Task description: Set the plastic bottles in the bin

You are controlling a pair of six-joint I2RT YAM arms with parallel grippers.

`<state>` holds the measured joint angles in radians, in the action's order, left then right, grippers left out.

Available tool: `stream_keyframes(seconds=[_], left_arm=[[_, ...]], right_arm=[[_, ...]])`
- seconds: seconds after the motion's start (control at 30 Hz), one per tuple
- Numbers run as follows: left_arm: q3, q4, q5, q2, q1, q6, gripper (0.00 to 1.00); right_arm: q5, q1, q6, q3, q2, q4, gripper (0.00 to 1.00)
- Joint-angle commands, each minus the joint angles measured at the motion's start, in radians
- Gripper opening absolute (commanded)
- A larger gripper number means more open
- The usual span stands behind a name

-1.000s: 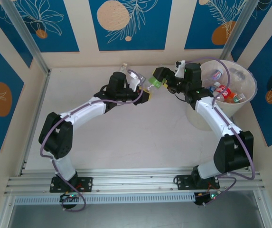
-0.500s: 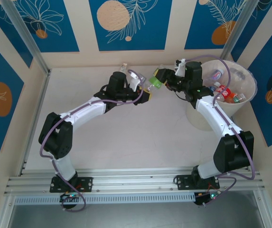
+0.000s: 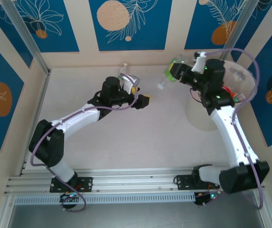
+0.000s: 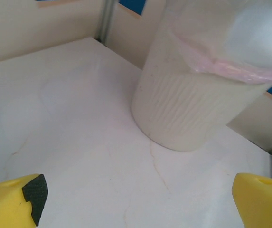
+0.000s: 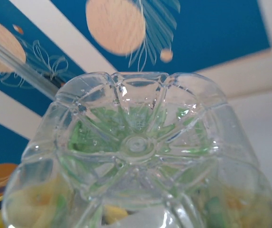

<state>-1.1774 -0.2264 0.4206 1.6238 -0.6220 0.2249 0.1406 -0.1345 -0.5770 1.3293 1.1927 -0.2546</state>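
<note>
Pale table top point(image 3: 126, 137) lies below both my pincers. Next in size, the pink-white plastic bin point(image 3: 198, 121) stands to the right of my right pincer point(image 3: 174, 73), with its rim not yet under my load. From my left pincer point(image 4: 138, 204) it is ahead and well apart.

My left pincer stands spread wide and holds nothing. My right pincer is clamped on a green-labelled bottle point(image 3: 168, 78), held in the air above the table with its neck end pointing away from the bin. The wrist view faces its clear ribbed base point(image 5: 136, 142).

Risks noted:
- The bottle looks thin and smooth, so its wall may buckle or it may slip from my grip during the swing.
- Letting go short of the rim would drop it on the table.
- The projecting neck may strike the rim and knock the bottle loose.
</note>
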Motion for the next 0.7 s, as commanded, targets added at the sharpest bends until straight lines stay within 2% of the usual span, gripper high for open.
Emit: stream_keyframes(seconds=[0.0, 0.1, 0.23, 0.43, 0.53, 0.67], left_arm=[[0.047, -0.082, -0.152, -0.038, 0.007, 0.03, 1.0], [0.055, -0.068, -0.166, -0.04, 0.01, 0.036, 1.0], [0.065, -0.066, -0.173, -0.038, 0.01, 0.041, 1.0], [0.069, -0.065, -0.187, -0.036, 0.012, 0.043, 1.0], [0.072, -0.068, -0.207, -0.032, 0.015, 0.042, 1.0], [0.069, -0.068, -0.209, -0.025, 0.026, 0.051, 1.0]], right_arm=[[-0.135, 0.039, 0.12, 0.031, -0.085, -0.077, 0.48], [-0.204, 0.119, 0.13, 0.013, -0.16, -0.079, 0.49], [-0.198, 0.251, 0.109, -0.001, -0.215, -0.105, 0.49], [-0.333, 0.448, 0.113, 0.033, -0.247, -0.252, 0.49], [-0.306, 0.528, 0.087, 0.016, -0.247, -0.309, 0.49], [-0.37, 0.598, 0.109, 0.107, -0.183, -0.487, 0.51]])
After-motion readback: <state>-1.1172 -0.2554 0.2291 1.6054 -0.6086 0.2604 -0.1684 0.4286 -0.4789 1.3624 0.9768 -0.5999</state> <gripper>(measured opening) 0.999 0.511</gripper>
